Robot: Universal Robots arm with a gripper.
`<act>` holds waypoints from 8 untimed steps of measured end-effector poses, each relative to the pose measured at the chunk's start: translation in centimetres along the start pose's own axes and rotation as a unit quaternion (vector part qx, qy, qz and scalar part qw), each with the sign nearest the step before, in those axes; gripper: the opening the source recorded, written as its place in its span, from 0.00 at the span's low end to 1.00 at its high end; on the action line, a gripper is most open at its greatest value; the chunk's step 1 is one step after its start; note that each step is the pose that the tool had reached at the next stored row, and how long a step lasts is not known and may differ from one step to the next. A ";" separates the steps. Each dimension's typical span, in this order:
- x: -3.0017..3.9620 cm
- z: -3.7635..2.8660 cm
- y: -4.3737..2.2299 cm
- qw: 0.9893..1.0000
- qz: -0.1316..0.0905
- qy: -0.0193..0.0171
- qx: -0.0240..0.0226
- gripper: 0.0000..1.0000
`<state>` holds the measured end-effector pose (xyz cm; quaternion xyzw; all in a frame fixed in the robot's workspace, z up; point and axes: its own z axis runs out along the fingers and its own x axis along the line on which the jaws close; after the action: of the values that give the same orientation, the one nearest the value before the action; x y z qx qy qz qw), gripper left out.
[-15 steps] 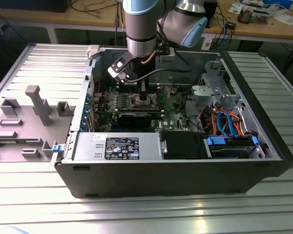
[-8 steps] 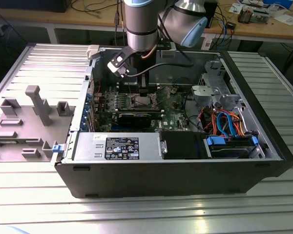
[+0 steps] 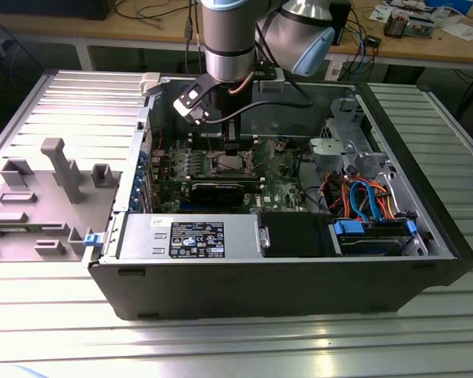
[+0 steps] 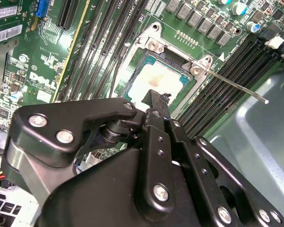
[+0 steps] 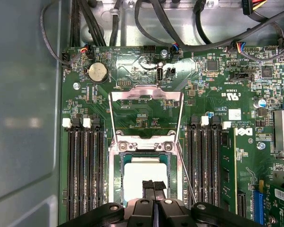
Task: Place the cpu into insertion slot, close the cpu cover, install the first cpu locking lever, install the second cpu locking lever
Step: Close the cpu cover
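Right up close, the claw point(image 5: 154, 185) hangs directly over the socket area, its two black fingertips point(image 5: 148, 184) pressed narrowly together with nothing gripped between them. Just beneath the tips lies the cpu point(image 5: 142, 172), flat and square with its dull silver top up, seated inside the insertion slot point(image 5: 118, 179); in the second wrist view the same chip point(image 4: 154, 80) sits inside the silver rim just past the finger end. Beside the slot a thin lever rod point(image 4: 236, 87) stands raised at a slant, not latched down. Beyond the chip, the cpu cover point(image 5: 113, 113) is swung open on its hinge, and green board shows through its square window. Long black memory slots point(image 5: 83, 175) flank the socket on both sides, and a coin battery point(image 5: 97, 72) sits farther up the board. In the exterior view the arm point(image 3: 232, 39) reaches down into the open computer case point(image 3: 284, 276), which rests on the ribbed metal surface point(image 3: 221, 346).
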<state>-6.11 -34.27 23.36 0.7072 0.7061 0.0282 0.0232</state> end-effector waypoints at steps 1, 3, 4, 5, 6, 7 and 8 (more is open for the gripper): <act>0.00 0.00 0.00 1.000 0.000 0.000 0.000 0.11; 0.00 0.00 0.01 1.000 0.000 0.000 0.000 0.11; 0.00 0.00 0.02 1.000 0.000 0.000 0.000 0.11; 0.00 0.00 0.02 1.000 0.000 0.000 0.000 0.11; 0.00 0.00 0.02 1.000 0.000 0.000 0.001 0.11; 0.00 0.01 0.05 1.000 0.000 0.000 0.001 0.11; 0.00 0.02 0.10 1.000 0.000 0.000 0.002 0.11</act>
<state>-6.01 -34.26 23.35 0.7071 0.7063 0.0268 0.0217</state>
